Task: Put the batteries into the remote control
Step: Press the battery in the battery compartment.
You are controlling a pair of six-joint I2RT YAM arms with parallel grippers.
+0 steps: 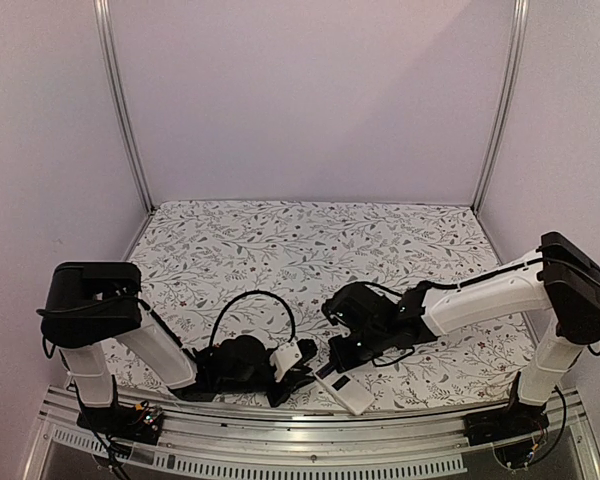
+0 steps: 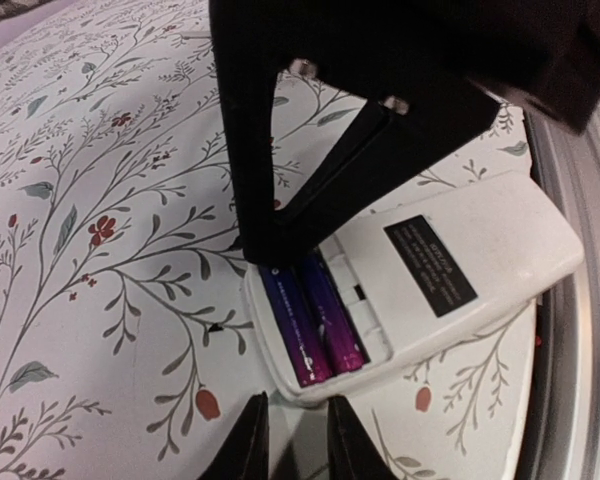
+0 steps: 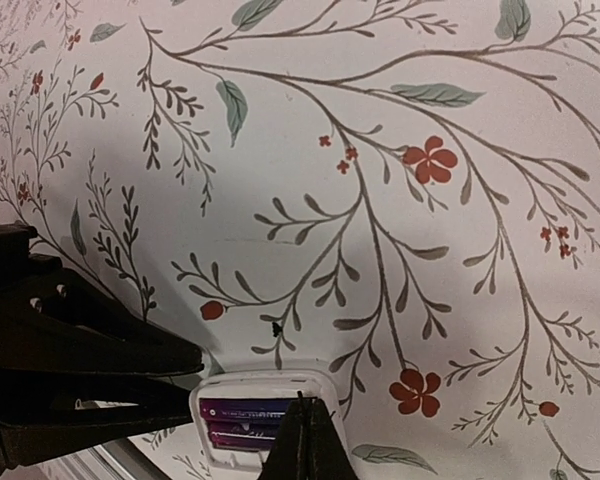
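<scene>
**Top view:** remote control (image 1: 348, 393) was white and flat, lying on floral cloth (image 1: 310, 250) near front edge, between arms. Left gripper (image 1: 302, 378) sat just left of it. Right gripper (image 1: 334, 368) came down at its far end.

**Left wrist:** remote lay back-up, with dark label (image 2: 430, 265). Slot at near end was open. Batteries (image 2: 310, 325) lay side by side inside, glossy purple-blue. Right gripper (image 2: 270, 245) was pinched closed, tip at batteries' far ends. Left gripper (image 2: 295, 412) jaws stood narrowly apart with remote's near end between.

**Right wrist:** own fingers (image 3: 300, 440) met in a point over slotted batteries.
</scene>
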